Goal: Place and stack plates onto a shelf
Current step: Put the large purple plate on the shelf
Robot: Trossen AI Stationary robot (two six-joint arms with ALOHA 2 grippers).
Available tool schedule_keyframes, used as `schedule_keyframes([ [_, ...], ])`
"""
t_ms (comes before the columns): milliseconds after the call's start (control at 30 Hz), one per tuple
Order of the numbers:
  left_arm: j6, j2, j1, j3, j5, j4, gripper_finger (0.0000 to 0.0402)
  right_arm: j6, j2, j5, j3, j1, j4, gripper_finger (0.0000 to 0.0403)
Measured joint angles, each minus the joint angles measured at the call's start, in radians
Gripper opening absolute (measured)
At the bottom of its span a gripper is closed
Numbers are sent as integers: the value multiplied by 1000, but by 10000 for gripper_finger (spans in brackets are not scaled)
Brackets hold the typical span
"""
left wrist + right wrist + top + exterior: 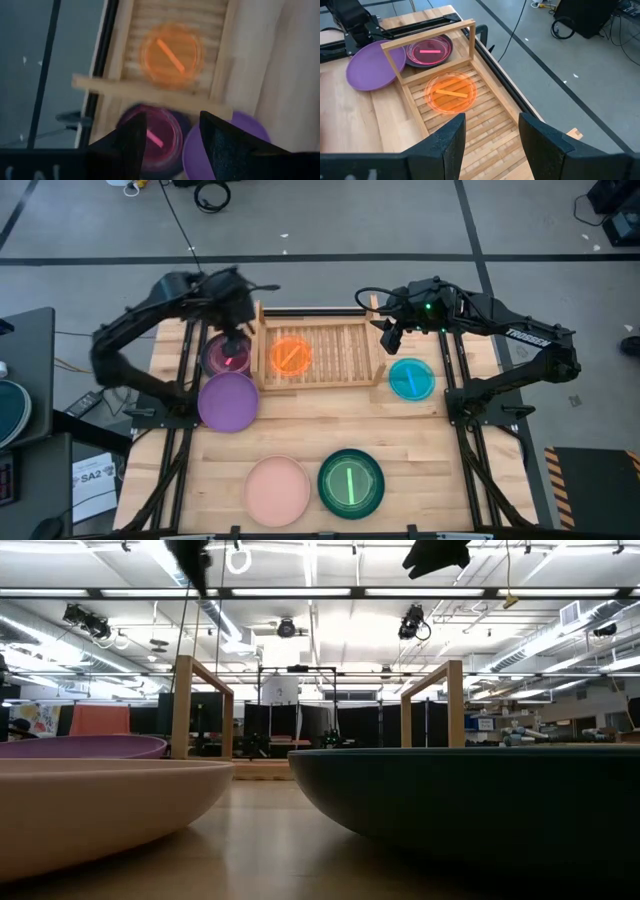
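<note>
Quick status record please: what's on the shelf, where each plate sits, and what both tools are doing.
shelf: holds only the orange plate, on its left half
maroon plate: on the table just left of the shelf
purple plate: on the table, in front of the maroon one
cyan plate: on the table, right of the shelf
pink plate: near front edge
green plate: right of the pink one
left tool: open, empty, above the maroon plate
right tool: open, empty, above the shelf's right end

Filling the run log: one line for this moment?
orange plate on shelf | left claw open over maroon plate | right claw open
</note>
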Motion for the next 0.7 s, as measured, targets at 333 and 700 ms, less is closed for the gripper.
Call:
schedule_keyframes([
  [333, -1, -255, 69, -436, -49, 100, 188, 0, 0, 0, 0, 0, 0, 189],
  [700, 1, -286, 142, -724, -49, 184, 188, 0, 0, -1, 0, 0, 0, 189],
])
